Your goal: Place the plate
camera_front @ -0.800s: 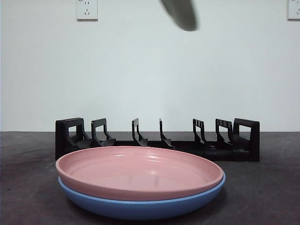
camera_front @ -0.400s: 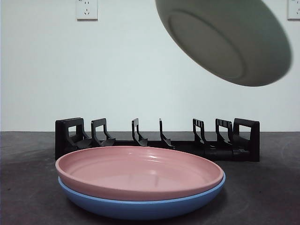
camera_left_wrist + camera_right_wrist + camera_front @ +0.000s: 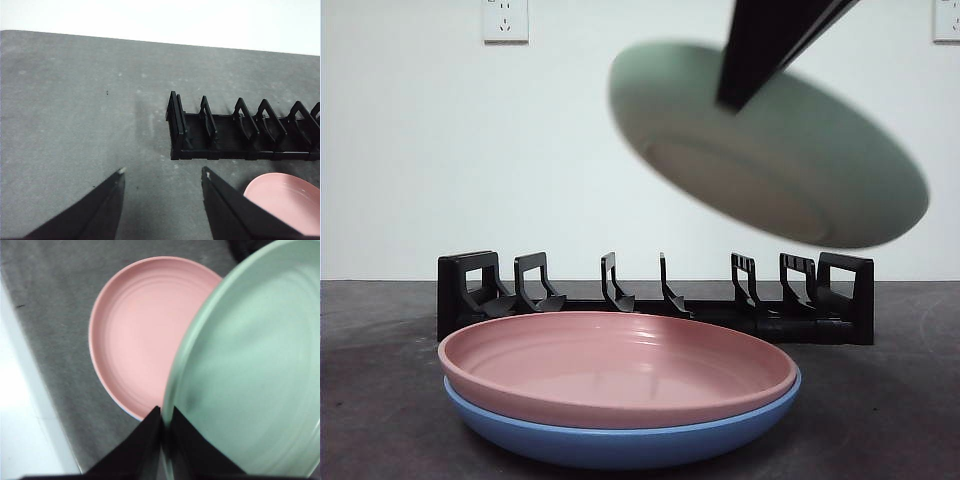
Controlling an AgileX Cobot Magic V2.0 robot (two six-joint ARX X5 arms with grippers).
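**Green plate in the air, landing not yet made**

The right claw (image 3: 162,427) is clenched on the rim of the green plate (image 3: 770,150), both jaws pinching the edge between them in the right wrist view. In the front view the plate hangs tilted and blurred, well above the desk (image 3: 880,400), with a dark arm reaching down to it from the top edge. It is clear of everything: not touching the rack, not touching the stack below.

Underneath, the pink plate (image 3: 617,365) sits nested in the blue plate (image 3: 620,440), near the front of the desk. Behind them the black dish rack (image 3: 655,300) stands with every slot bare, no plate in any of them. From the right wrist camera the pink plate lies directly beneath the green one's rim.

The left claw (image 3: 162,175) waits off to the side, jaws spread and holding nothing, looking down at one end of the rack.

So where are we? The pickup is done and the carry is under way, by my reading. What is left is the whole placement: bringing the plate down, settling it, and letting go. Whether it is bound for the stack or a rack slot, the frames alone do not settle, though it hovers nearer the stack.
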